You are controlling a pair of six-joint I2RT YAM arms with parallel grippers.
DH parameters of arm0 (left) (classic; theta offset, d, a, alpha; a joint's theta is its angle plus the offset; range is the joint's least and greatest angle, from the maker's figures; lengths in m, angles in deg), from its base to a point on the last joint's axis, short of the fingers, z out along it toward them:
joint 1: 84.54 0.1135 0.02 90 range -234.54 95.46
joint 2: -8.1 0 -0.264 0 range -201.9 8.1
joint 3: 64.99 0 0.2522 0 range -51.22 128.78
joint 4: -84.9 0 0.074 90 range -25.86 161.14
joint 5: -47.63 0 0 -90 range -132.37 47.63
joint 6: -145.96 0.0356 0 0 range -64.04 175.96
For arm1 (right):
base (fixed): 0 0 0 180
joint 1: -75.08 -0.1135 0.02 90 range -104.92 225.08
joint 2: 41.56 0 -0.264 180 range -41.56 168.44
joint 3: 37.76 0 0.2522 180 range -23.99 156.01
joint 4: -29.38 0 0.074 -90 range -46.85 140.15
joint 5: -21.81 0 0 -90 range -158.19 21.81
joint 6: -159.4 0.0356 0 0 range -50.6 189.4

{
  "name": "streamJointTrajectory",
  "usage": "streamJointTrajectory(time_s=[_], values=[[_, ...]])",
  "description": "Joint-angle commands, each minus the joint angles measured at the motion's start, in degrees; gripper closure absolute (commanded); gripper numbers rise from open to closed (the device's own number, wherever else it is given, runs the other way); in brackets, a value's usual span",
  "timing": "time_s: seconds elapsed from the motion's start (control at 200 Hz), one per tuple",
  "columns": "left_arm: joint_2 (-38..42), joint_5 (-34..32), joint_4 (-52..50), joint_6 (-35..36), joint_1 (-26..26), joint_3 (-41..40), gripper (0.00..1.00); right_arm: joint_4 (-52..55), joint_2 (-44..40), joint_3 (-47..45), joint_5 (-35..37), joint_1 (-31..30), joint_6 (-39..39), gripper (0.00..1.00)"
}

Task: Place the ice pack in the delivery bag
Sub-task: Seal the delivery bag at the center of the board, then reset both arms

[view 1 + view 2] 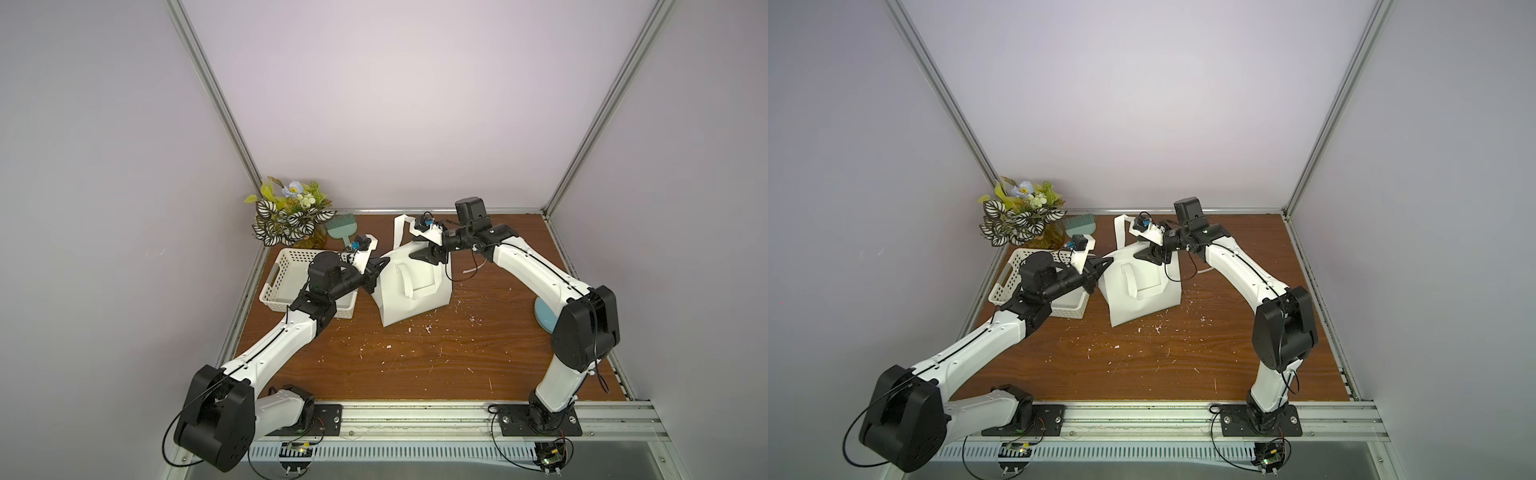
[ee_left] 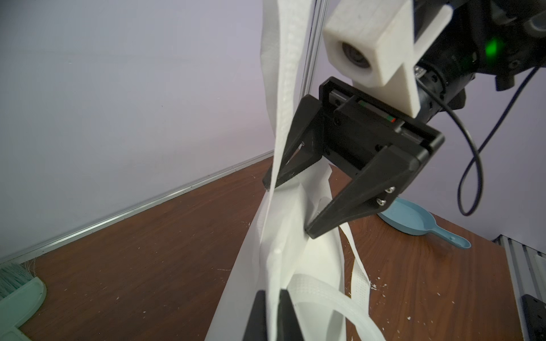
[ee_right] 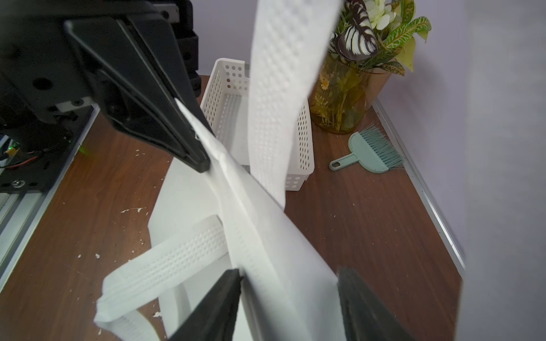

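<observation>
The delivery bag (image 1: 409, 291) (image 1: 1138, 295), a white fabric tote, stands in the middle of the table with its top edge drawn up between both arms. My left gripper (image 1: 384, 262) (image 2: 271, 295) is shut on the bag's upper edge at its left end, and white fabric shows pinched between the fingers. My right gripper (image 1: 417, 255) (image 3: 289, 274) is open and straddles the top edge at the right end, one finger touching the fabric. A handle (image 3: 177, 259) loops down the bag's side. The ice pack is not in view.
A white perforated basket (image 1: 291, 278) sits left of the bag, under my left arm. Behind it stand a plant in a vase (image 1: 291, 220) and a teal hand brush (image 1: 338, 230). A blue frying pan lies at the right. White crumbs dot the wooden table.
</observation>
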Motion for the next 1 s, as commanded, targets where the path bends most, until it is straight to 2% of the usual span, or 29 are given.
streamJointTrajectory(time_s=[0.0,0.14,0.27,0.571,0.716,0.901,0.941,0.996], values=[[2.05,0.94,3.68,0.18,-0.01,-0.43,1.00,0.24,0.61,-0.14,4.02,-0.59,0.86,0.44],[2.39,1.38,3.79,-0.19,-0.01,-0.47,1.00,-1.88,0.66,-1.15,9.74,-1.42,2.37,0.53],[2.62,1.28,4.00,-0.29,-0.01,-0.41,1.00,-1.97,0.37,-2.96,13.66,-3.03,0.31,0.52],[2.84,1.38,3.56,-0.29,-0.01,-0.50,1.00,-6.75,-1.05,-7.12,21.64,-2.98,3.66,0.51],[3.18,1.14,3.26,-0.11,-0.01,-0.73,1.00,-9.79,-4.41,-9.61,16.68,-0.27,6.42,0.48],[3.19,0.86,3.40,-0.88,-0.06,-0.83,1.00,-18.31,-13.51,-17.09,9.57,2.70,9.35,0.37],[3.19,0.88,3.61,-1.21,-0.01,-0.92,0.97,-20.87,-15.85,-19.10,9.04,3.23,10.78,0.34],[3.28,1.08,3.67,-1.59,-0.01,-0.76,0.85,-24.50,-18.97,-21.95,9.29,4.11,13.15,0.29]])
